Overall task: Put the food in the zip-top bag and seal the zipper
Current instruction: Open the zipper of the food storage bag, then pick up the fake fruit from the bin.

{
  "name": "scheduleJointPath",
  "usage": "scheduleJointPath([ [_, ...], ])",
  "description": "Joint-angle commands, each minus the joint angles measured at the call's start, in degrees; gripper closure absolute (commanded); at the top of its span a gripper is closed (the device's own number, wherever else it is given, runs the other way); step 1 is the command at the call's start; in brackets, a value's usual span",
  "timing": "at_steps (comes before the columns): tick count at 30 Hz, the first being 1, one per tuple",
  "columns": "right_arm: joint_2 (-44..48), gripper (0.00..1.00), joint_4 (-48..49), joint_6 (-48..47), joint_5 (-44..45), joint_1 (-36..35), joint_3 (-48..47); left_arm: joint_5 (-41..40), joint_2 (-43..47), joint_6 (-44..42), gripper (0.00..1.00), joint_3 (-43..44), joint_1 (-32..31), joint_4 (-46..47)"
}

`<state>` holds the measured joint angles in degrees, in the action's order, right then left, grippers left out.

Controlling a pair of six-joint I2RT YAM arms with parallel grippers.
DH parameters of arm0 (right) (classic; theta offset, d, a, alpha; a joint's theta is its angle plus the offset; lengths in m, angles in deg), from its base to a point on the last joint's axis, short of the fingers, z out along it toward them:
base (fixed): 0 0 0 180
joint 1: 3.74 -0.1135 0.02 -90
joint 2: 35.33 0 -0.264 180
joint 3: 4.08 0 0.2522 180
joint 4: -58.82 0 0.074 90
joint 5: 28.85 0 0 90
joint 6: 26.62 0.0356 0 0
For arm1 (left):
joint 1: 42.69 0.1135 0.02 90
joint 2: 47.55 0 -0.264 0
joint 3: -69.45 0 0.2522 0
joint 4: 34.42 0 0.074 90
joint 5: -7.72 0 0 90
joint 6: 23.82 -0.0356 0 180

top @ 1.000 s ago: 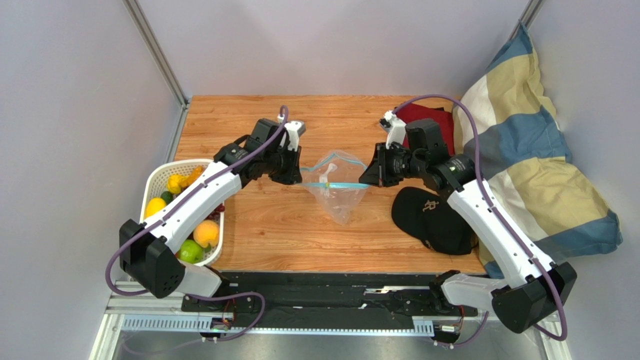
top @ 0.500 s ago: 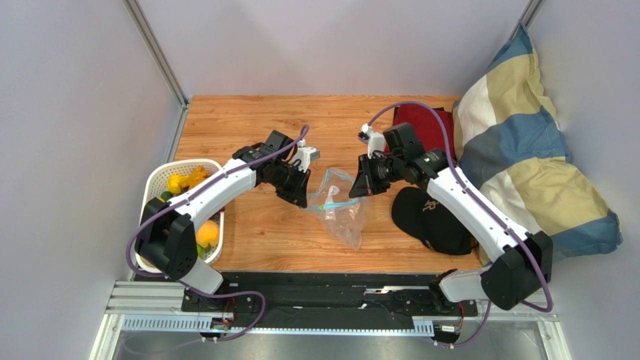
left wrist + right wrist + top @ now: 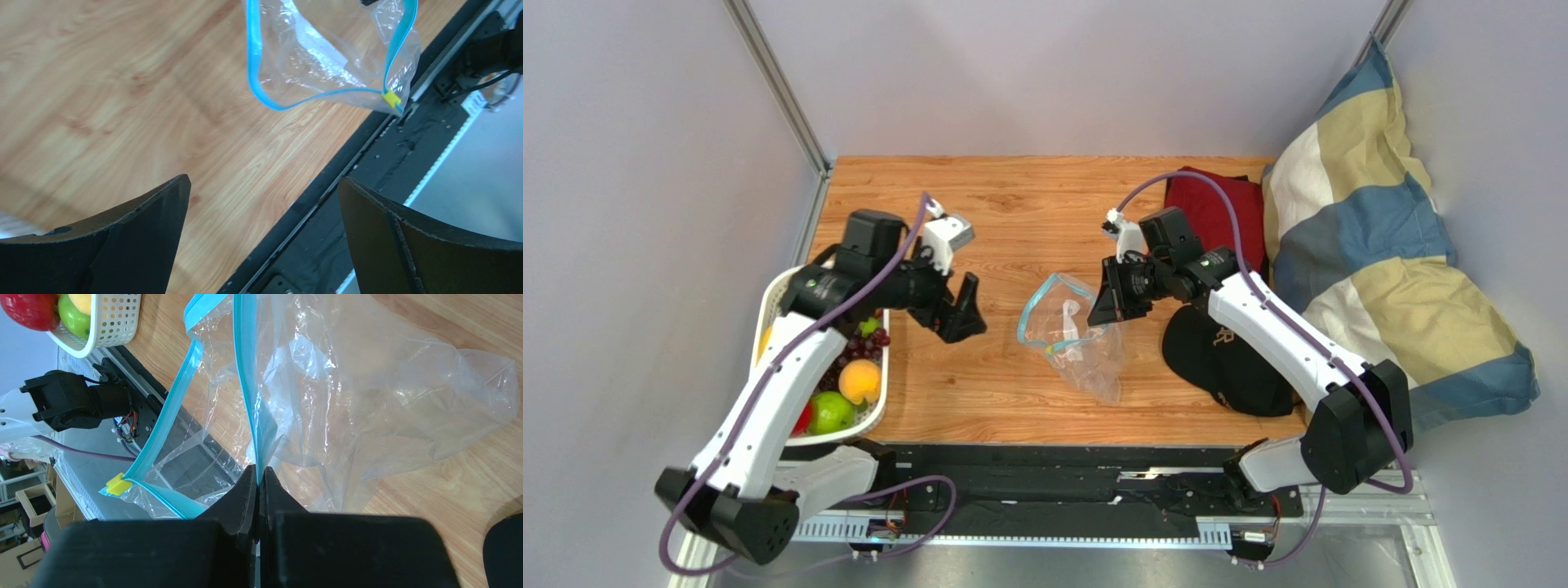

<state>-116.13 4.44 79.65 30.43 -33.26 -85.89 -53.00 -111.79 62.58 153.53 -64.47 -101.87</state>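
The clear zip-top bag (image 3: 1081,349) hangs above the wooden table with its mouth gaping. Its blue zipper (image 3: 1033,314) forms an open loop. My right gripper (image 3: 1097,309) is shut on the zipper strip (image 3: 248,410) at the bag's right side and holds that edge up. A yellow slider (image 3: 116,485) sits at the zipper's end. My left gripper (image 3: 962,316) hangs open and empty to the left of the bag (image 3: 331,55), apart from it. The food lies in the white basket (image 3: 775,300): grapes (image 3: 860,346), a peach (image 3: 858,380), a green apple (image 3: 832,410).
A black cap (image 3: 1228,355) lies just right of the bag, under my right arm. Behind it are a red cloth (image 3: 1216,196) and a striped pillow (image 3: 1382,245). The table's near edge meets a black rail (image 3: 368,159).
My left gripper let go of the bag's mouth, opened, and drew back left toward the basket. The bag's mouth sagged into an open loop, held by my right gripper alone.
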Motion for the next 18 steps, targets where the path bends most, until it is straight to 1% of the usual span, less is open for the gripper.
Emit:
scheduleJointPath([
  [1,2.8,1.0,4.0,1.1,-1.4,-0.7,1.6,-3.8,4.2,-12.4,0.03,5.3,5.9,-17.0],
  [2,3.2,1.0,3.8,1.1,-1.6,-0.8,1.8,-5.7,4.6,-14.2,0.06,6.0,6.9,-19.6],
  [3,3.4,1.0,3.5,0.9,-1.8,-1.0,2.0,-10.8,5.2,-17.4,0.08,6.8,8.8,-22.1],
  [4,3.4,1.0,3.3,0.5,-2.0,-1.0,2.0,-13.6,5.6,-18.7,0.08,7.0,9.5,-26.3],
  [5,3.4,1.0,2.6,-0.3,-2.1,-1.2,2.2,-16.8,6.1,-20.6,0.08,7.1,10.0,-28.0],
  [6,3.5,1.0,2.3,-0.5,-2.2,-1.3,2.1,-23.8,7.5,-21.4,0.08,7.0,11.0,-30.9],
  [8,3.4,1.0,2.0,-0.8,-2.2,-1.5,2.1,-29.2,8.9,-23.6,0.07,7.1,11.9,-33.7],
  [9,3.5,1.0,1.9,-0.7,-2.2,-1.4,2.1,-35.7,9.7,-24.3,0.07,7.1,12.5,-37.0],
  [12,3.7,1.0,2.0,-1.1,-2.2,-1.9,2.0,-43.1,11.9,-26.9,0.06,7.2,14.5,-42.2],
  [14,3.6,1.0,1.7,-1.5,-1.8,-2.2,1.9,-46.4,13.5,-28.5,0.05,5.7,15.8,-42.8],
  [15,3.6,1.0,1.7,-1.9,-1.7,-2.3,1.7,-50.6,15.0,-29.3,0.05,2.7,16.0,-42.8],
  [18,3.8,1.0,1.2,-3.2,-0.7,-2.5,0.6,-54.6,16.7,-33.2,0.04,-3.8,18.7,-42.9],
])
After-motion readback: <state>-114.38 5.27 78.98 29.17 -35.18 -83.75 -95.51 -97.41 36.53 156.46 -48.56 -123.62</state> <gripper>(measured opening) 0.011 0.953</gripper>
